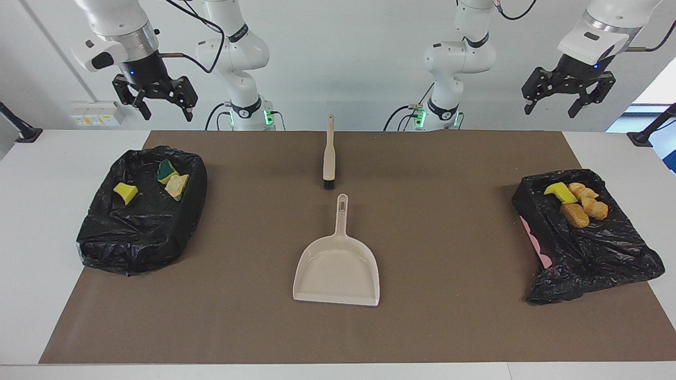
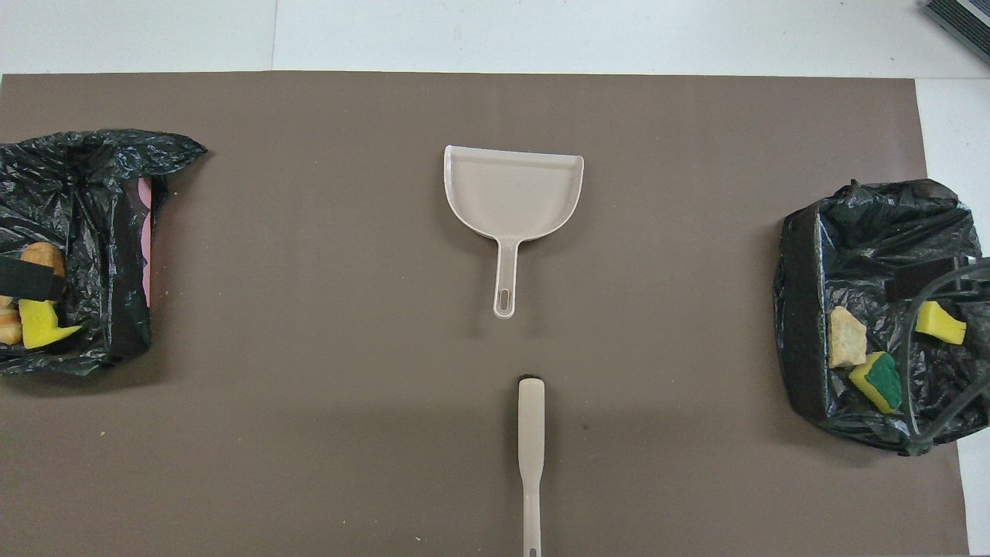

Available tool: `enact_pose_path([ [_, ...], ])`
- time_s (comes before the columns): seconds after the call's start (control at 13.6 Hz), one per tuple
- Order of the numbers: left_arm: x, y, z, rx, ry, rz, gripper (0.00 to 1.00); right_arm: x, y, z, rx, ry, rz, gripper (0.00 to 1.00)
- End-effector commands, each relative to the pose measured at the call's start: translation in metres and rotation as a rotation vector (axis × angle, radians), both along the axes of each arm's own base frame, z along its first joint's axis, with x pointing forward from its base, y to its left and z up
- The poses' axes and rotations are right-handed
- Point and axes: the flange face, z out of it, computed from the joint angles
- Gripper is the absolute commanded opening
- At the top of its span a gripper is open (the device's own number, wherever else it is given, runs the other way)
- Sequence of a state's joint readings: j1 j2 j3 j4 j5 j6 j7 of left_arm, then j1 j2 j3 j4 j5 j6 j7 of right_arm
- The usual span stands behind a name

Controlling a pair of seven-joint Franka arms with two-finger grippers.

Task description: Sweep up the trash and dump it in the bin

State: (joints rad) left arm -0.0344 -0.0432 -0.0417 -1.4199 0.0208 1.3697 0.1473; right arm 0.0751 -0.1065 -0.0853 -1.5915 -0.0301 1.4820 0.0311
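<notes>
The trash lies in two bins lined with black bags. The bin point(image 1: 142, 232) at the right arm's end holds a yellow sponge piece point(image 1: 125, 192), a green-backed one point(image 1: 167, 170) and a tan lump point(image 1: 177, 186). In the bin point(image 1: 597, 253) at the left arm's end lie a yellow sponge piece point(image 1: 560, 192) and orange-brown lumps point(image 1: 583, 208). My left gripper point(image 1: 569, 97) hangs open and empty, high over the table's edge at its own end. My right gripper point(image 1: 155, 100) is open and empty, high above its own end.
A beige dustpan point(image 1: 338, 266) rests mid-mat, handle toward the robots. A beige hand brush point(image 1: 329, 155) lies nearer to the robots, bristles toward the dustpan's handle. A brown mat point(image 1: 449, 237) covers the white table. Pink bin wall point(image 1: 541, 250) shows under one bag.
</notes>
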Motion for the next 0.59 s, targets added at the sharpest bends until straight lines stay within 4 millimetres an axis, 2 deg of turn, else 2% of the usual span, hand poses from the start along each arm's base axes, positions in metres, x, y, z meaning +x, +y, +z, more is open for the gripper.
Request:
enact_pose_path([
  [0.0, -0.0063, 0.0003, 0.0026, -0.015, 0.01, 0.001, 1.0, -0.0029, -0.0029, 0.0047, -0.008, 0.002, 0.016, 1.0],
  [0.52, -0.0058, 0.0002, 0.0015, -0.045, 0.012, 0.064, 1.0, -0.0028, -0.0029, 0.0048, -0.008, 0.001, 0.016, 1.0],
])
